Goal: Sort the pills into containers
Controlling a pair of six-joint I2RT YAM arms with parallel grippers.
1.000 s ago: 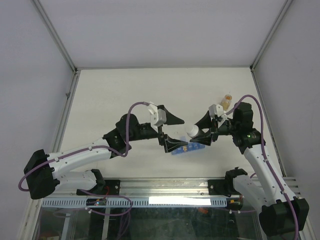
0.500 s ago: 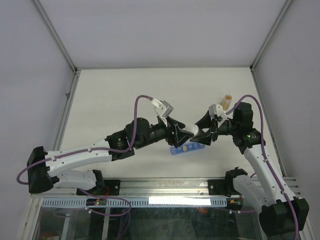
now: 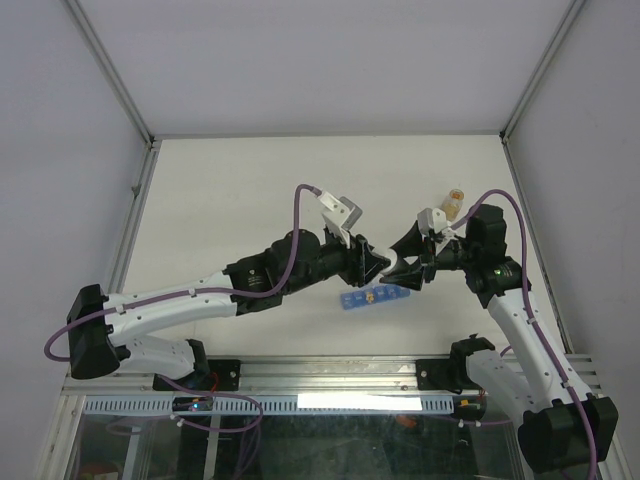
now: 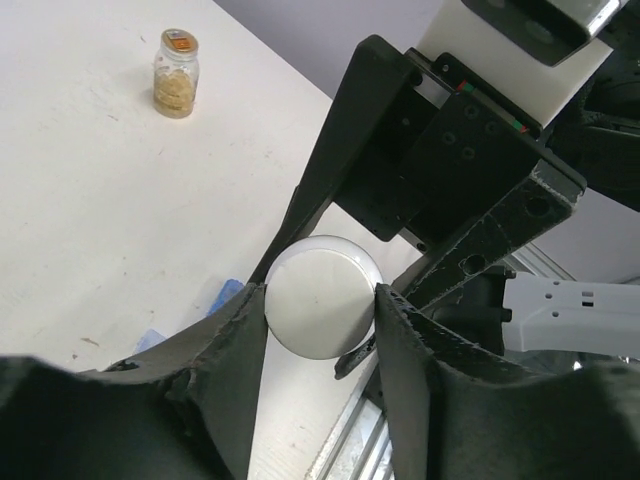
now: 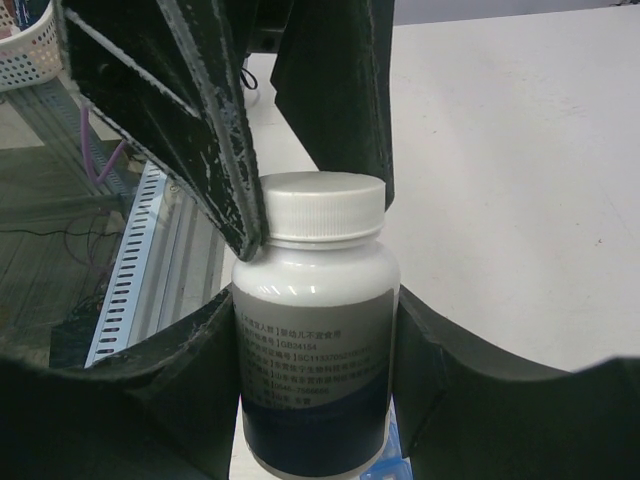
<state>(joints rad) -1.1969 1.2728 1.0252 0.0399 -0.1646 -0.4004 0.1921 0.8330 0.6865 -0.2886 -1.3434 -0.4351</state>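
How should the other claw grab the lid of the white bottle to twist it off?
Grip the cap by its round side, a finger on each opposite side, coming straight at the top end of the bottle. The cap sticks out past the right gripper, which holds the bottle by its body. The left gripper is lined up that way.

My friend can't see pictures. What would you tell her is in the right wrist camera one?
A white bottle fills the middle, gripped at its sides by the right pincer. The black fingers of the left pincer clasp its white cap from the top of the picture. A pale table lies behind.
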